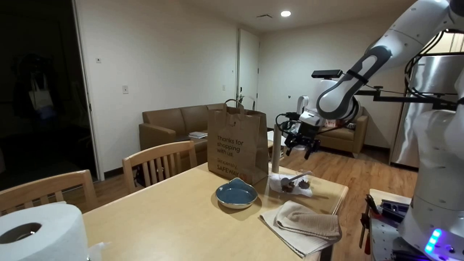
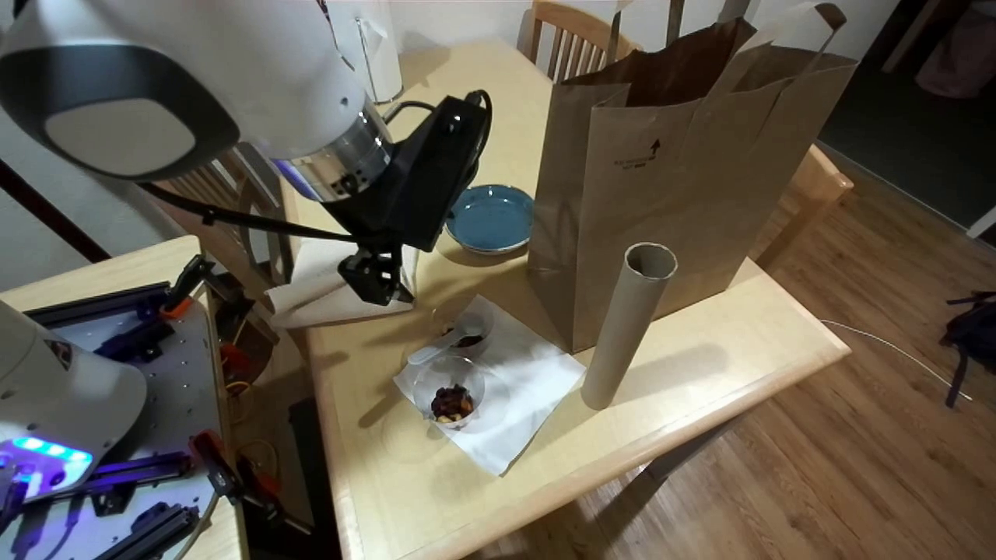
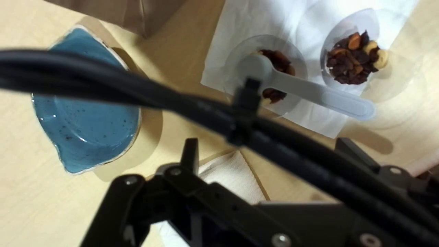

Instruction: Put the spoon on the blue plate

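Since my hand [image 3: 267, 142] hangs above the surface [image 1: 174, 221] with its fingers spread well apart and nothing between them, I judge the step to be picking up the pale plastic spoon [image 3: 315, 92]. It lies over a clear cup [image 3: 297, 56] of dried fruit and nuts [image 3: 283, 63] on a white paper napkin [image 2: 525, 381], its round bowl above the cup and its handle reaching, in the wrist view, past the napkin's edge. That handle runs nearly along the line my fingers close on, so I should roll the wrist well round until they straddle it crosswise. I'd aim for the free end and close softly; the cup looks light and would probably tip if dragged. A second cup [image 3: 367, 20] stands just beside, so a steep descent suits best. After a straight lift, I'd swing over to the shallow blue dish [image 3: 89, 127], near the Safeway paper bag [image 1: 235, 141], and lower the spoon well inside the dish's rim, letting go only once it rests there.
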You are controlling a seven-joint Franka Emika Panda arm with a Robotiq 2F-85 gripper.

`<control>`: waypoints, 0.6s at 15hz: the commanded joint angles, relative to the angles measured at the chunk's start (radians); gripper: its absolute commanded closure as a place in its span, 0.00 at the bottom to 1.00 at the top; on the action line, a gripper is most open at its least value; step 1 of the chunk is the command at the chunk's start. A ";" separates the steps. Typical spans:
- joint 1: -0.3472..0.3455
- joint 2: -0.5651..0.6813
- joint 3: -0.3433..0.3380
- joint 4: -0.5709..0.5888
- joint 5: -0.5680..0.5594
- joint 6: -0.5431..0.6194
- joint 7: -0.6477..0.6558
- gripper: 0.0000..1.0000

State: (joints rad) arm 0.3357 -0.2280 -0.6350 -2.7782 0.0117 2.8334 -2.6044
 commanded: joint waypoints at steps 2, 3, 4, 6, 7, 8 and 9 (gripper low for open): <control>0.113 0.058 -0.125 0.000 0.036 0.146 0.001 0.00; 0.141 0.047 -0.165 0.000 0.055 0.153 0.001 0.00; 0.146 0.060 -0.182 0.000 0.070 0.171 0.001 0.00; 0.128 0.041 -0.172 0.000 0.045 0.128 0.001 0.00; 0.136 0.041 -0.192 0.000 0.054 0.132 0.001 0.00; 0.140 0.041 -0.202 0.000 0.057 0.133 0.001 0.00; 0.140 0.041 -0.204 0.000 0.059 0.133 0.001 0.00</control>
State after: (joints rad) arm 0.4761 -0.1865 -0.8392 -2.7781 0.0705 2.9665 -2.6031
